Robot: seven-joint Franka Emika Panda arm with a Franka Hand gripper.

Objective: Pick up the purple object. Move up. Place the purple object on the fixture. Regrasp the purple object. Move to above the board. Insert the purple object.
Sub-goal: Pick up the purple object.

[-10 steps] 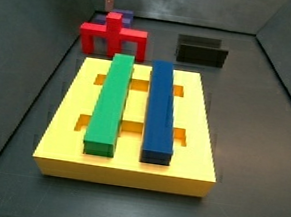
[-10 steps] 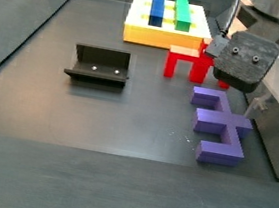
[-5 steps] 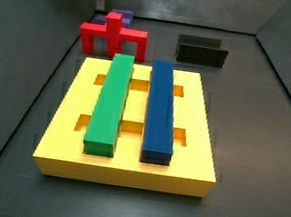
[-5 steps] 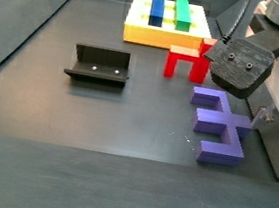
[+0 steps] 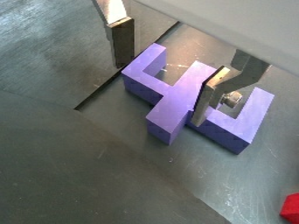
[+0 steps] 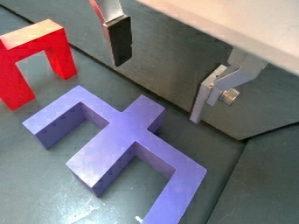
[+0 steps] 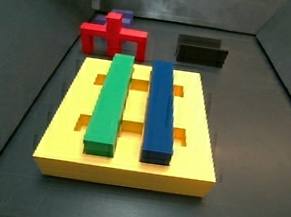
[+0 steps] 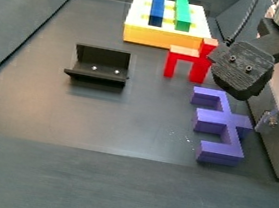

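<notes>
Wrist views are showing us the gripper (image 6: pixel 170 66) hanging over the purple object (image 6: pixel 117 147), its jaws spread wide and pinching nothing. The piece is lying flat on the dark desk beneath them, with one silver finger (image 5: pixel 118 33) standing beyond one side of its central post and the other finger (image 5: pixel 222 92) beyond the opposite side, both clear of it. We are judging the piece to be a rigid, light block with smooth, possibly slippery faces, so we are favouring a hold across the flat parallel sides of the central post, where the pads can sit square; a hold on one leg would likely let it swing. A red piece (image 6: pixel 33 59) is standing just past one end of the purple object, near enough to mind.

In a side view the purple object (image 8: pixel 220 127) is clear of the wrist housing, and a fingertip is showing there. In a side view from over the board (image 7: pixel 195 162), we are seeing only a sliver of purple behind the red piece. The fixture (image 8: pixel 98 66) is sitting well apart, empty.
</notes>
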